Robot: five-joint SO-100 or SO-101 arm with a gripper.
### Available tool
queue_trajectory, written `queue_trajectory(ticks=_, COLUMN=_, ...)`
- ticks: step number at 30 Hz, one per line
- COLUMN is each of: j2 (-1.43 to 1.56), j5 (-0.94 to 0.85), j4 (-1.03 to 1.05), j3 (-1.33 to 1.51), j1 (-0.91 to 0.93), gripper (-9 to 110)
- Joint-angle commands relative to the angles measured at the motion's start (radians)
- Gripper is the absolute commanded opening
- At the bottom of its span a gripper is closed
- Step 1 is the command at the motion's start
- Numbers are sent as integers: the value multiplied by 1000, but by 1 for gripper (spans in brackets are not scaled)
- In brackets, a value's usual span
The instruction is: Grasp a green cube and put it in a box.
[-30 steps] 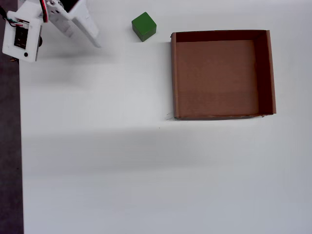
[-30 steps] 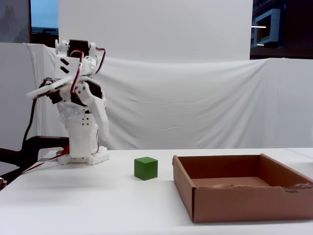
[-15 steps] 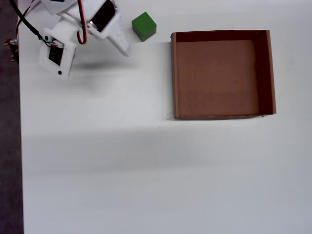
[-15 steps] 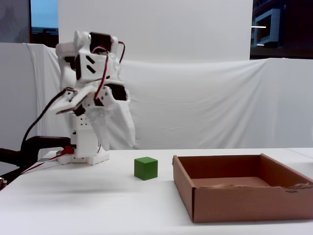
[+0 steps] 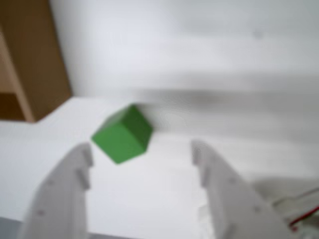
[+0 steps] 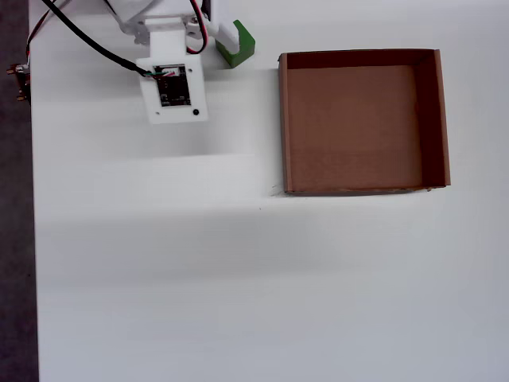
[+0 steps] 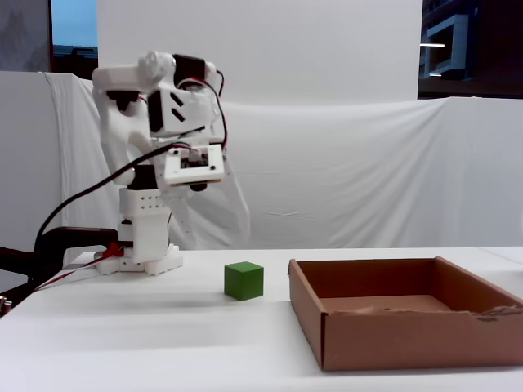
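Observation:
The green cube (image 5: 122, 133) sits on the white table, just beyond my gripper (image 5: 142, 149) and toward its left finger (image 5: 75, 184) in the wrist view. The jaws stand wide apart with nothing between them. In the overhead view one white finger (image 6: 226, 33) covers the upper left corner of the cube (image 6: 243, 49). The brown cardboard box (image 6: 284, 119) lies to the cube's right, apart from it. In the fixed view the cube (image 7: 244, 280) rests left of the box (image 7: 409, 331), with the arm (image 7: 184, 122) hanging above and behind it.
The arm's base (image 7: 147, 257) stands at the table's back left in the fixed view. Red and black cables (image 6: 87, 44) trail from the arm. The table's left edge (image 6: 32, 239) borders a dark strip in the overhead view. White cloth hangs behind.
The arm has swung right and reached out toward the cube; its finger now overlaps the cube in the overhead view. Cube and box have not moved.

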Motion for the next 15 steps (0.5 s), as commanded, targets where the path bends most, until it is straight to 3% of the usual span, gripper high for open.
queue_trajectory(ticks=1, j2=-32, j5=-129, j4=-32, j3=-92, j1=9, gripper=27)
queue_trajectory(ticks=4, j2=-94, j5=-337, j4=-63, j3=-107, j1=6, gripper=27)
queue_trajectory(ticks=8, j2=-141, j5=-442, j4=-161, j3=-80, j1=-21, gripper=27)
queue_trajectory(ticks=15, j2=-199, j5=-469, j4=-245, j3=-72, j1=-81, gripper=27)
